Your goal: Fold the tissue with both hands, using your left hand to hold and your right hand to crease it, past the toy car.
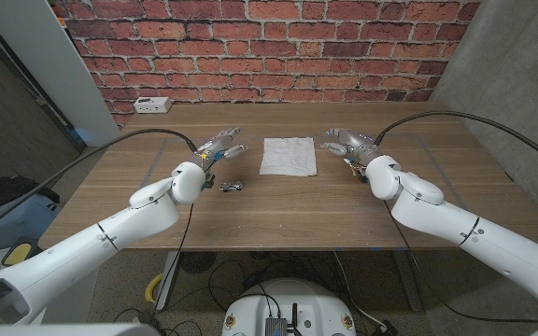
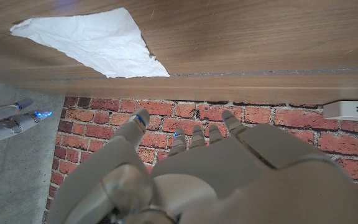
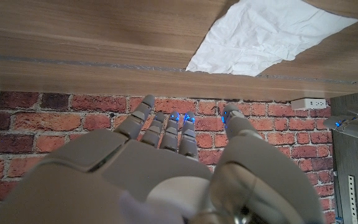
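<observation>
No text, label, brand, number or sign can be read in any view.

The small silver-grey toy car point(image 1: 232, 186) is tiny but can be made out (which end is its front is unclear); the flat white crumpled tissue point(image 3: 267, 36) is cut off by the right wrist view's edge.
</observation>
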Tool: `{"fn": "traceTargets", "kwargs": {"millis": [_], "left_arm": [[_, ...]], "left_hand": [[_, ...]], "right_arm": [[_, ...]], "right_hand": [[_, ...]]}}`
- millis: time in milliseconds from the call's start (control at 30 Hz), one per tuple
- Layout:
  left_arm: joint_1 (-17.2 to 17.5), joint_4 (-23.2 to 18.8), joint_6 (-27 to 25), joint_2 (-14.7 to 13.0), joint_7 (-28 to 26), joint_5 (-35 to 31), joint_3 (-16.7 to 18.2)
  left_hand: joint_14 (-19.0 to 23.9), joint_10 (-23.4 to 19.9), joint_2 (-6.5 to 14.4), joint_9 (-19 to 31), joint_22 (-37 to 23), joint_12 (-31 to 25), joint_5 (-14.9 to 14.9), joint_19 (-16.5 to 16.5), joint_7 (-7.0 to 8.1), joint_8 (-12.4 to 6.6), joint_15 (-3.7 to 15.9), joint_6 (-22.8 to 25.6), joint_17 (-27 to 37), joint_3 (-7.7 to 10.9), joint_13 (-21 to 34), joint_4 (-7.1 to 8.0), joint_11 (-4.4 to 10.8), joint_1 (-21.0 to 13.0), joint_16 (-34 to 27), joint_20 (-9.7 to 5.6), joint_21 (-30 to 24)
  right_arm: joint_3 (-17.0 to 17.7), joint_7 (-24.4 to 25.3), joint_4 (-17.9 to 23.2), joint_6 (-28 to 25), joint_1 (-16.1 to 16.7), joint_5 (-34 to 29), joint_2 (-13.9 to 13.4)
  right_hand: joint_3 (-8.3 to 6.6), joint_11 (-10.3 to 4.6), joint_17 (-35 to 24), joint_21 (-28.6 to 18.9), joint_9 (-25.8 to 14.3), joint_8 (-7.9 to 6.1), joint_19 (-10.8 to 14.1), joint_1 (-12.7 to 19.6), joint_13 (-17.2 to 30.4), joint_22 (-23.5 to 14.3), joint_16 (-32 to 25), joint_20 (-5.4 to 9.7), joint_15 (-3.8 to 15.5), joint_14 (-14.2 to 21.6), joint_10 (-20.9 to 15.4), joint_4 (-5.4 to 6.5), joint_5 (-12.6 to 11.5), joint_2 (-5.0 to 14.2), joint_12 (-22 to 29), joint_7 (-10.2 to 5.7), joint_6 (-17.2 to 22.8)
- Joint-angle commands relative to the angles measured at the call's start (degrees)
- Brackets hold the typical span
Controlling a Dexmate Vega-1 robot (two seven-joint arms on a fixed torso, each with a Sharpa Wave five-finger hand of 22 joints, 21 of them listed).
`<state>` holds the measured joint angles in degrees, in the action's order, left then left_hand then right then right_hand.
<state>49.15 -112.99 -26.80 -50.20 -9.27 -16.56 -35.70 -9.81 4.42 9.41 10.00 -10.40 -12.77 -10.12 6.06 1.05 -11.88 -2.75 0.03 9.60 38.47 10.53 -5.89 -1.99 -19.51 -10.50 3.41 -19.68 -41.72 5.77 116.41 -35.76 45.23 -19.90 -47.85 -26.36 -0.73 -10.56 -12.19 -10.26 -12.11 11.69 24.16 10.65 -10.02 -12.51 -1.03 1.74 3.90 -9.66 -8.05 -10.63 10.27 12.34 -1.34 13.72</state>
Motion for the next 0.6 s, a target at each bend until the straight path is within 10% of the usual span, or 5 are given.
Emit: {"fn": "traceTargets", "kwargs": {"millis": [33,367,600], "left_arm": [[-1.57,-1.38,-3.30,-0.79,3.52,-5.60,-2.53],[-3.39,-1.26,-5.54,-0.36,5.16,-12.92,-5.33],[-4.49,-0.77,-5.05,-0.08,7.37,-16.19,-6.32]], "left_hand": [[0.92,-2.31,-0.13,0.19,0.01,-0.80,-0.01,-2.02,-0.05,-0.68,0.97,3.06,0.07,0.18,0.13,-1.55,0.60,-1.90,-0.50,0.51,-0.26],[4.78,-6.04,-0.69,0.22,0.11,-1.31,0.02,-5.20,-0.20,-1.07,-0.01,7.34,0.03,0.42,0.09,-4.08,1.05,-6.14,-0.72,2.22,-0.25],[6.84,-8.63,-2.03,0.24,0.19,-1.54,0.24,-6.89,-0.16,-1.41,0.41,10.27,0.05,0.12,0.09,-4.83,1.14,-9.62,-0.59,0.35,0.13]], "right_arm": [[-1.36,-2.38,1.90,-2.76,0.73,-2.75,0.44],[-3.41,-3.53,2.11,-4.39,0.23,-5.78,1.27],[-4.95,-4.02,2.42,-6.41,-0.06,-8.67,1.96]], "right_hand": [[-0.55,-0.16,-0.09,-0.39,-0.27,-0.11,0.76,1.04,0.21,-0.07,-0.42,-0.09,-0.15,0.79,-1.12,-0.15,-0.27,0.21,0.33,0.15,0.95],[-1.27,-0.25,-0.08,-0.46,-0.30,-0.35,1.65,2.76,0.22,-0.08,-0.81,-0.67,0.08,2.70,-2.57,-0.53,-0.25,0.14,0.36,0.18,2.81],[-2.38,-0.70,-0.08,-0.65,-0.34,-0.63,3.22,5.92,0.22,-0.10,-1.26,-0.93,1.09,5.34,-5.69,-1.29,-0.25,-0.01,0.76,-0.56,5.39]]}}
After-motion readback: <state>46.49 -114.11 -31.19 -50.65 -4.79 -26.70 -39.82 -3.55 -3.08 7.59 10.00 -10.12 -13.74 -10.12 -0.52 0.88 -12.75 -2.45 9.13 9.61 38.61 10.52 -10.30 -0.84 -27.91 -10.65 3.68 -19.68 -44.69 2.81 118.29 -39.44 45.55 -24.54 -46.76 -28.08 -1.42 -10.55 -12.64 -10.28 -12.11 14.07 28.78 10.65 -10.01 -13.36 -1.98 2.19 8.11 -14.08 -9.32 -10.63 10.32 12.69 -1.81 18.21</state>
